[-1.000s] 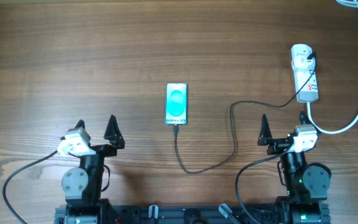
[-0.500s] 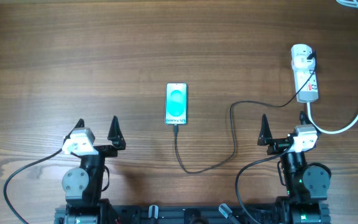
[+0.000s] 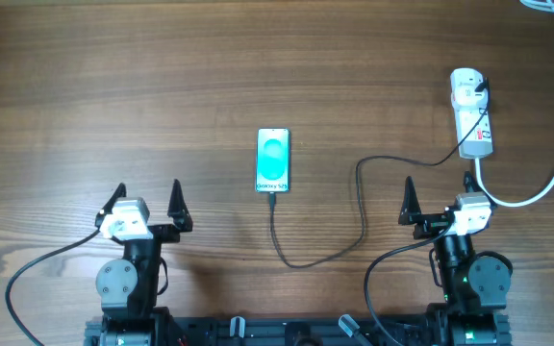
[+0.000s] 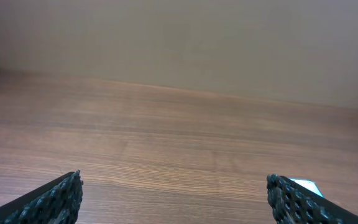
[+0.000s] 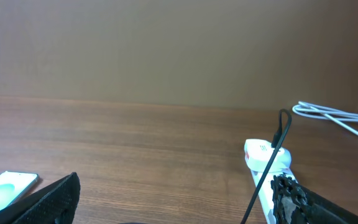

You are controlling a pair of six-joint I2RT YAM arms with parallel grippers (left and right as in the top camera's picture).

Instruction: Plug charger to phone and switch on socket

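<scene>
We see the phone (image 3: 273,160) lying flat mid-table with its screen lit, out ahead of and between the two arms. The charger (image 3: 362,202) runs from the socket (image 3: 471,113) at the far right, loops down, then comes back up to the phone's lower edge. Its tip touches the port and looks seated, though it's too small for us to confirm. The left gripper (image 3: 147,188) has its fingers spread wide with nothing between them. The right gripper (image 3: 439,183) is likewise wide apart and empty, near the socket's lower end. A white cord (image 3: 546,183) curves from the socket toward the top right.
</scene>
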